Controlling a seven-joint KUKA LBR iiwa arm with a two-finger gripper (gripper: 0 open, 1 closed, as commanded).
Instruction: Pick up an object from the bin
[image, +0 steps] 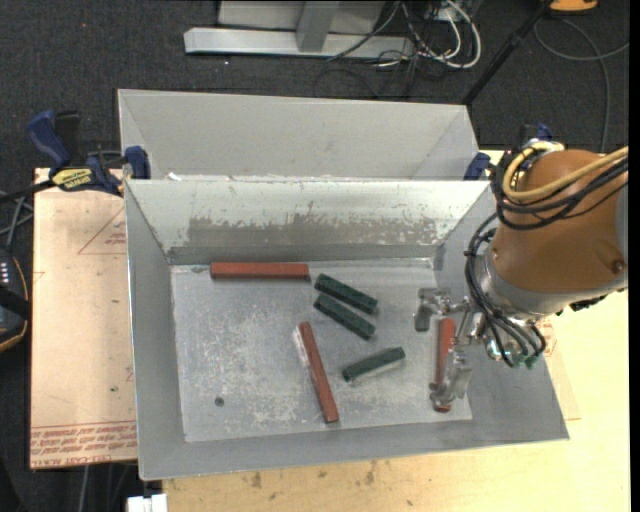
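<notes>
Robotics lab by the look of it: orange-covered robot arm (560, 230) draped in looped cables, reaching into a scuffed grey metal bin (300, 140), dark carpet (60, 60) all round, loose wiring (440, 40) and a metal stand foot (290, 40) behind

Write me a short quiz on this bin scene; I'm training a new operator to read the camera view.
1. How many dark green bars lie in the bin?
2. True or false: the gripper is over the bin's left side.
3. What lies along the foot of the back wall? A. a red-brown bar B. a yellow ball C. a blue cup

Key: 1. three; 2. false, it is at the right side; 3. A.
</notes>
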